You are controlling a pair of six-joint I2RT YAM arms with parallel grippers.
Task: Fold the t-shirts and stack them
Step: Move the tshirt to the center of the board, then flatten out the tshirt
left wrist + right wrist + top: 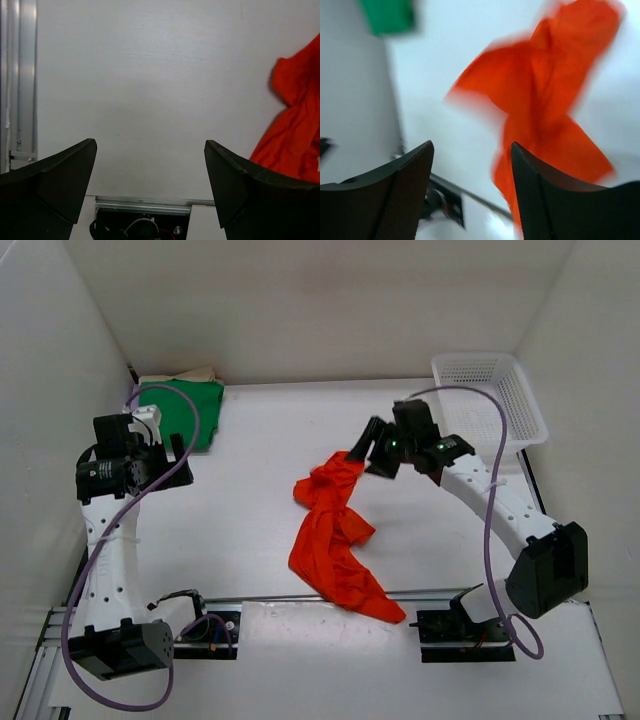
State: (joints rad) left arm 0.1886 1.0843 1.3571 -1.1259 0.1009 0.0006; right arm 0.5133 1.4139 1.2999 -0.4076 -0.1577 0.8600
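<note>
Landmark: the white mesh basket stands at the far right corner of the table.
Orange-red t-shirt: the orange-red t-shirt lies unfolded and crumpled, left of the basket and nearer than it, around the middle of the table. It runs as a long twisted strip from a bunched upper end down towards the near edge.
Green t-shirt: the green t-shirt lies folded flat far to the left of the basket, against the same back wall.
Beige cloth: a strip of beige cloth shows just behind the green t-shirt, touching it; how much lies beneath cannot be told.
Right claw: the right claw hangs left of the basket, just at the upper end of the orange-red t-shirt. Its jaws stand well apart, and the right wrist view shows some orange-red cloth between them. That view is blurred, so whether a fingertip touches the cloth cannot be told.
Left claw: the left claw is far left of the basket, just on the near side of the green t-shirt. Its jaws are spread wide over bare table, holding nothing, with the orange-red t-shirt off to one side.
</note>
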